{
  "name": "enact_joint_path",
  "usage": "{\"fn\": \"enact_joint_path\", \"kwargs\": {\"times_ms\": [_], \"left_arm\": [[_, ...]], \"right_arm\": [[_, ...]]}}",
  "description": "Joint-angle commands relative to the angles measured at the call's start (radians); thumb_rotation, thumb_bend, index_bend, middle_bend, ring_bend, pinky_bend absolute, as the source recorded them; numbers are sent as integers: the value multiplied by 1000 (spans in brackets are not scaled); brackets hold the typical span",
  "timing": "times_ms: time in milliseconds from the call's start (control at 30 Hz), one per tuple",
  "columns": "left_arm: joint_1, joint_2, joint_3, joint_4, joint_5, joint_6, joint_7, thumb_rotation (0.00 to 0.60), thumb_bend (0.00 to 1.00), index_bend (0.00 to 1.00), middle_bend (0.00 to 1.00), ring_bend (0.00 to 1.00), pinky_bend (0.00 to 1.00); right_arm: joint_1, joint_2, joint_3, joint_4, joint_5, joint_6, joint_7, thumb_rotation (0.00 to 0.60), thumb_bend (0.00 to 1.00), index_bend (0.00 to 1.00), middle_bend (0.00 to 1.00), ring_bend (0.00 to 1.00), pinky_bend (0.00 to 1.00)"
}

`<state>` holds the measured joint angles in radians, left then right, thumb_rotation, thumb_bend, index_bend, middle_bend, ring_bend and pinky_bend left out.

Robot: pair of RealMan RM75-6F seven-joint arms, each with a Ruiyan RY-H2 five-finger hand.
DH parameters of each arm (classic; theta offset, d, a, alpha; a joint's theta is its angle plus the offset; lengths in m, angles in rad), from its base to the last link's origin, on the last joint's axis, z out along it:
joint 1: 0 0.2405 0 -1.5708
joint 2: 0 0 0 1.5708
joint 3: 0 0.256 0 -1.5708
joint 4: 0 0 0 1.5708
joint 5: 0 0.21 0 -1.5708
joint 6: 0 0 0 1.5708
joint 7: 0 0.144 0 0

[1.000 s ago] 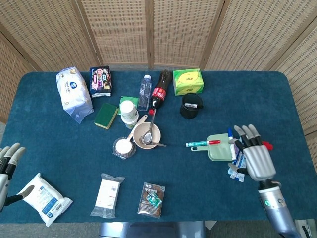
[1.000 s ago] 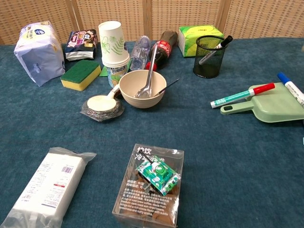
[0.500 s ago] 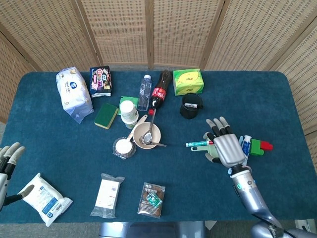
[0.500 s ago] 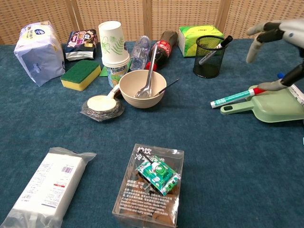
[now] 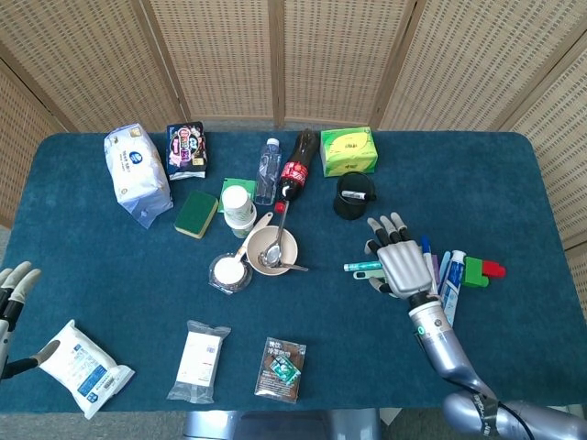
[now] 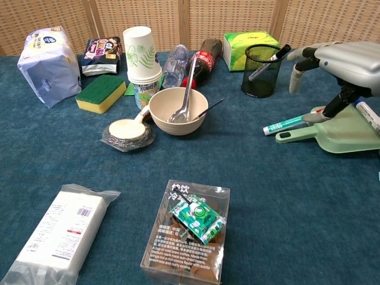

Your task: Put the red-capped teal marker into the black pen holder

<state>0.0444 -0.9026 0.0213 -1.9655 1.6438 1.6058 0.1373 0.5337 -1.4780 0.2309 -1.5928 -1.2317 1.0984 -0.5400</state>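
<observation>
The right robot hand (image 5: pixel 401 267) hovers palm down, fingers spread wide and holding nothing, over the red-capped teal marker (image 6: pixel 284 124) near the counter's right edge. The marker lies flat, its capped end hidden under the hand, beside the handle of one pale green dustpan (image 6: pixel 344 134). One black pen holder (image 6: pixel 260 70) stands just beyond, toward the far edge, with a single black marker leaning in it. The left robot hand (image 5: pixel 13 290) shows only at the counter's left edge, fingers apart and empty.

The counter (image 5: pixel 110 266) is covered in dark teal cloth, and woven cane screens (image 5: pixel 275 55) stand behind it.

Along the far edge are one green tissue box (image 5: pixel 348 150), one cola bottle (image 5: pixel 295 169) and one clear water bottle (image 5: pixel 267 170). One beige bowl (image 6: pixel 177 110) sits near the middle holding two utensils, beside one stack of paper cups (image 6: pixel 142 65) and one green-and-yellow sponge (image 6: pixel 101 92). Near the front edge lie two white packets (image 5: pixel 81 367) and one boxed item (image 6: pixel 189 231).
</observation>
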Motion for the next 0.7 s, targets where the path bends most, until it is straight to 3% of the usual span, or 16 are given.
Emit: {"fn": "enact_joint_path", "kwargs": {"times_ms": [33,700], "left_arm": [[0,0,0,0,0,1,-1,600,180,0,0,0,0],[-1,7,-1,1,-7,0,-15,600,180,0,0,0,0]], "right_arm": [[10,-13,-4,21,15,-4,-7,600,258,394,0,0,0],[81,-88,-16,119,102,-27,-101,600,277,416,0,0,0]]}}
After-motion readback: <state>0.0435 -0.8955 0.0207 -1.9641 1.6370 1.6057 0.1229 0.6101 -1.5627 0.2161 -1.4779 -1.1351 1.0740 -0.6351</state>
